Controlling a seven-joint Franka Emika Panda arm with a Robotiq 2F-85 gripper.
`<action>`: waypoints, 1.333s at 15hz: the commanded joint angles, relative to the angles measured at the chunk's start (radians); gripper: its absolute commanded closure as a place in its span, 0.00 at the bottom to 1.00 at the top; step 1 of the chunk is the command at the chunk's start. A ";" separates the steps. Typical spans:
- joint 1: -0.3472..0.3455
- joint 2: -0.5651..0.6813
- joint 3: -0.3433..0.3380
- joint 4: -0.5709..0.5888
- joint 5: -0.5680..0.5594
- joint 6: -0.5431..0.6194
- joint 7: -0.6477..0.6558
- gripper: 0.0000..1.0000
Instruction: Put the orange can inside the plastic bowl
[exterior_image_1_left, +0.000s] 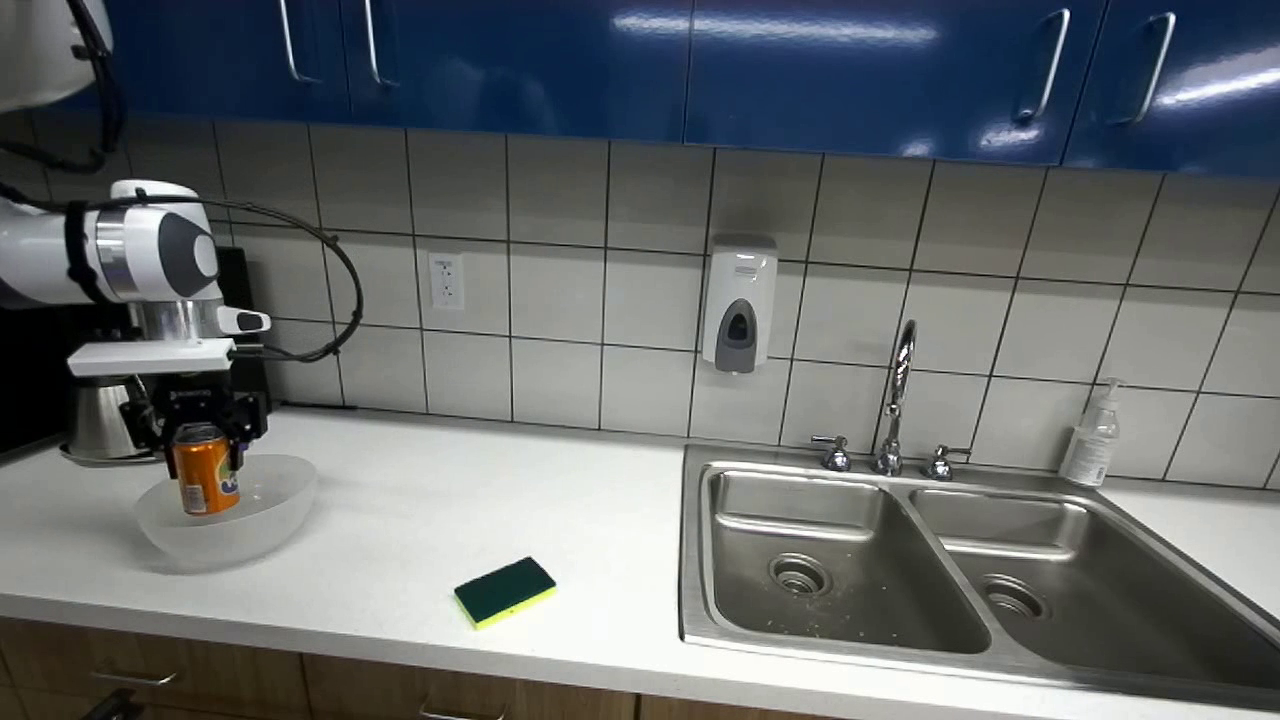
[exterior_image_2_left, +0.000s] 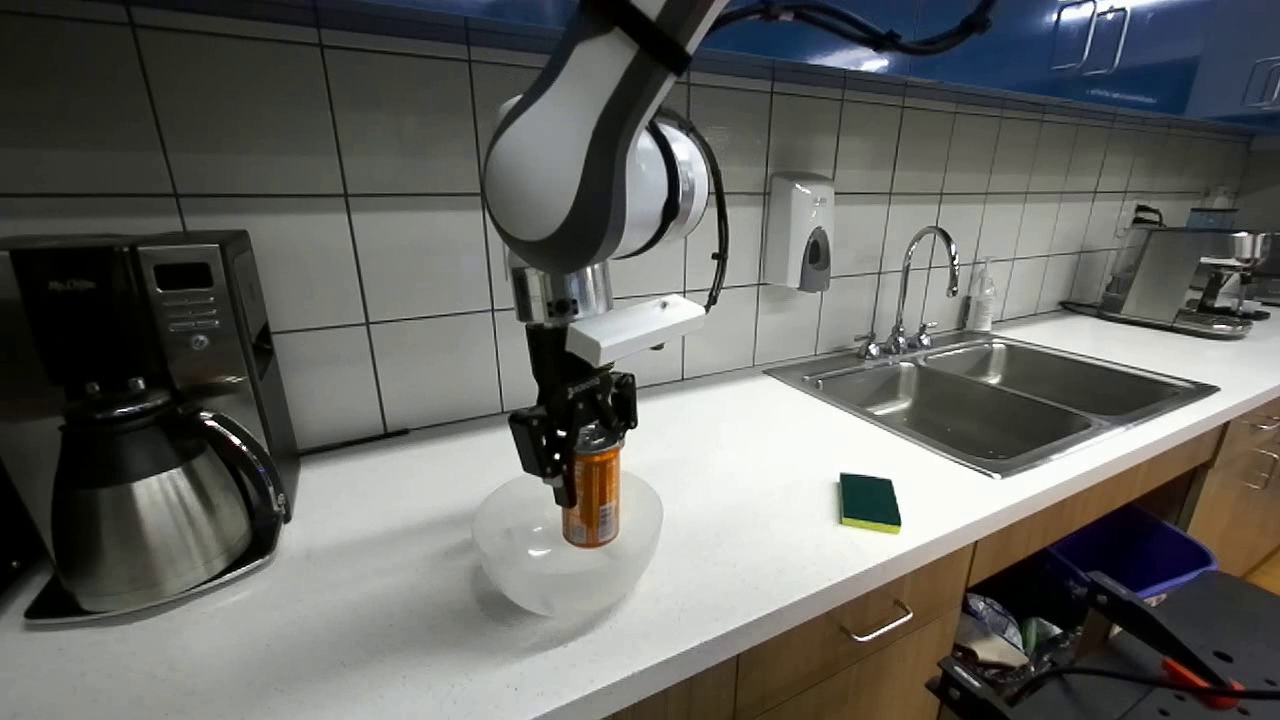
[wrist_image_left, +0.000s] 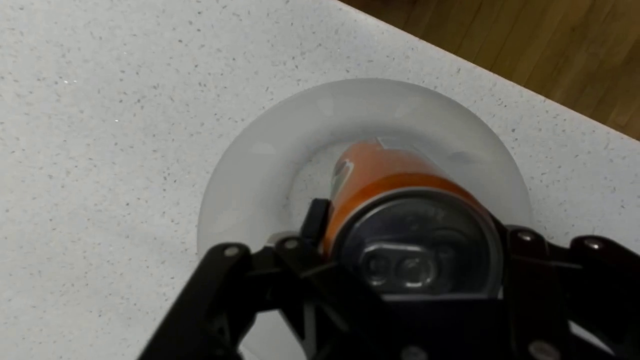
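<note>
The orange can (exterior_image_1_left: 207, 482) is upright with a slight tilt, its silvery top between the fingers of my gripper (exterior_image_1_left: 204, 462). In an exterior view the gripper (exterior_image_2_left: 594, 465) has its black fingers on either side of the can (exterior_image_2_left: 596, 512). The clear plastic bowl (exterior_image_1_left: 228, 545) stands on the counter beneath; it also shows in an exterior view (exterior_image_2_left: 545, 585). The can's lower end is over or within the bowl's opening; I cannot tell if it touches the bottom. In the wrist view the can (wrist_image_left: 415, 220) lies within the bowl's outline (wrist_image_left: 250, 175), fingers against both sides.
A coffee maker with a steel pot (exterior_image_2_left: 150, 510) stands beside the bowl. A green-and-yellow sponge (exterior_image_1_left: 505, 592) lies on the white counter (exterior_image_1_left: 400, 500). A double steel sink (exterior_image_1_left: 840, 570) is farther along. The tiled wall (exterior_image_2_left: 420, 250) rises behind. The counter's front edge is near the bowl.
</note>
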 joint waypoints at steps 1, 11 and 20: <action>0.014 0.053 0.009 0.007 -0.022 0.065 0.027 0.60; 0.062 0.183 -0.022 0.041 -0.050 0.209 0.024 0.60; 0.067 0.175 -0.043 0.058 -0.063 0.188 0.026 0.00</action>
